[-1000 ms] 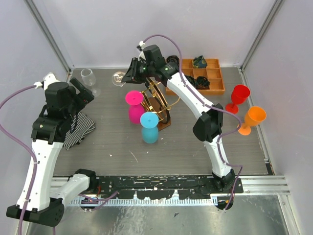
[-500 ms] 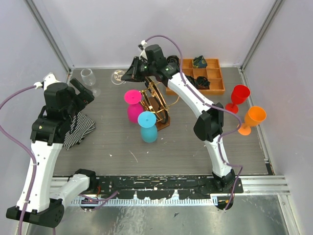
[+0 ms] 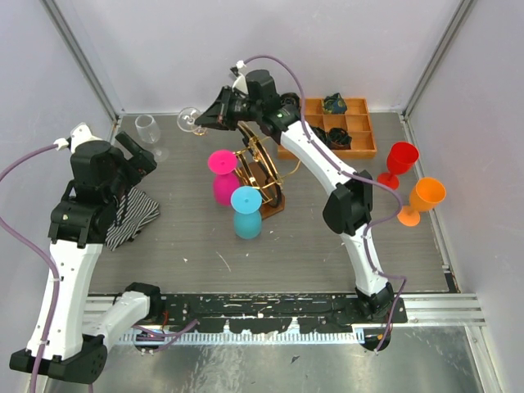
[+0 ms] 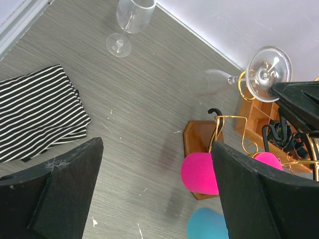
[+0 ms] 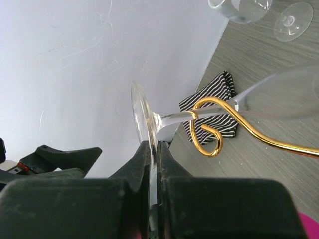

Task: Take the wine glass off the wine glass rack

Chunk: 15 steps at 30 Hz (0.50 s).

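Observation:
The gold wire wine glass rack [image 3: 260, 168] stands on its brown wooden base [image 4: 198, 137] at mid-table. A pink glass [image 3: 223, 166] and a blue glass [image 3: 248, 205] hang upside down on it. My right gripper [image 3: 205, 119] is shut on the foot rim [image 5: 141, 118] of a clear wine glass [image 3: 191, 121], held on its side. Its stem [image 5: 175, 117] lies in the scroll end [image 5: 208, 130] of a rack arm. The glass also shows in the left wrist view [image 4: 268, 72]. My left gripper [image 3: 137, 154] is open and empty, left of the rack.
A second clear glass [image 3: 147, 128] stands at the back left. A striped cloth [image 3: 131, 216] lies under my left arm. An orange-brown compartment tray [image 3: 359, 105] sits at the back right. A red glass [image 3: 401, 160] and an orange glass [image 3: 423, 196] stand at the right edge.
My right gripper has drawn the clear wine glass to the left and back along the rack arm, toward its scroll end. The left arm has hardly moved.

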Each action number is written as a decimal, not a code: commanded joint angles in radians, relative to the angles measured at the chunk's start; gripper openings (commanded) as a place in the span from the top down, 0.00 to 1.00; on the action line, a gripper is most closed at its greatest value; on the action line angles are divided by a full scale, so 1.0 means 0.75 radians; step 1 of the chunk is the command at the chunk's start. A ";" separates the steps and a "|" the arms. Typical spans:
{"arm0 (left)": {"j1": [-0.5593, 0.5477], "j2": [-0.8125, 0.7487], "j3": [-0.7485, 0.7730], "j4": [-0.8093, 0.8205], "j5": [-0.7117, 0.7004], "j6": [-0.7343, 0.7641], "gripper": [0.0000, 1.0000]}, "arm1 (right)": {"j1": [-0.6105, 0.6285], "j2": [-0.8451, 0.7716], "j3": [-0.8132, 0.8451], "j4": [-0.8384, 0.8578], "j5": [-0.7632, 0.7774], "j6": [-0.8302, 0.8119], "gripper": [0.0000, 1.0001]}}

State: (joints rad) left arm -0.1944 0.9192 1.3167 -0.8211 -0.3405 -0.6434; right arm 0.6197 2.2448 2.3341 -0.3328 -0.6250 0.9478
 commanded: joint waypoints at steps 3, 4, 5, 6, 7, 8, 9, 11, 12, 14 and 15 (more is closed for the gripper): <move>0.000 -0.024 0.010 0.003 -0.008 0.045 0.04 | -0.037 -0.036 0.037 0.196 0.069 -0.016 0.99; 0.000 -0.025 0.011 0.003 -0.012 0.048 0.04 | -0.052 -0.054 0.019 0.197 0.083 -0.025 0.99; 0.000 -0.025 0.012 0.003 -0.015 0.050 0.04 | -0.068 -0.080 0.001 0.198 0.085 -0.031 0.99; 0.001 -0.027 0.010 0.003 -0.015 0.052 0.03 | -0.085 -0.098 -0.016 0.198 0.081 -0.029 0.99; 0.001 -0.030 0.006 0.003 -0.016 0.050 0.03 | -0.099 -0.121 -0.032 0.198 0.069 -0.029 0.99; 0.000 -0.029 0.002 0.005 -0.015 0.048 0.03 | -0.110 -0.140 -0.051 0.198 0.056 -0.028 0.99; 0.000 -0.029 -0.005 0.009 -0.011 0.042 0.04 | -0.115 -0.163 -0.069 0.198 0.034 -0.029 0.99; -0.001 -0.024 -0.013 0.014 0.002 0.029 0.04 | -0.115 -0.207 -0.114 0.177 -0.008 -0.036 0.99; 0.000 -0.020 -0.013 0.014 0.008 0.024 0.04 | -0.111 -0.240 -0.144 0.152 -0.030 -0.054 0.99; 0.000 -0.011 -0.006 0.004 0.017 0.023 0.04 | -0.086 -0.341 -0.262 0.122 -0.023 -0.119 0.99; -0.001 -0.008 -0.003 0.003 0.016 0.023 0.04 | -0.077 -0.399 -0.327 0.115 -0.012 -0.149 0.99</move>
State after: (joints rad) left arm -0.1944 0.9115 1.3167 -0.8211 -0.3397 -0.6285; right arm 0.5446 2.1571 2.1883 -0.2672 -0.6117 0.9215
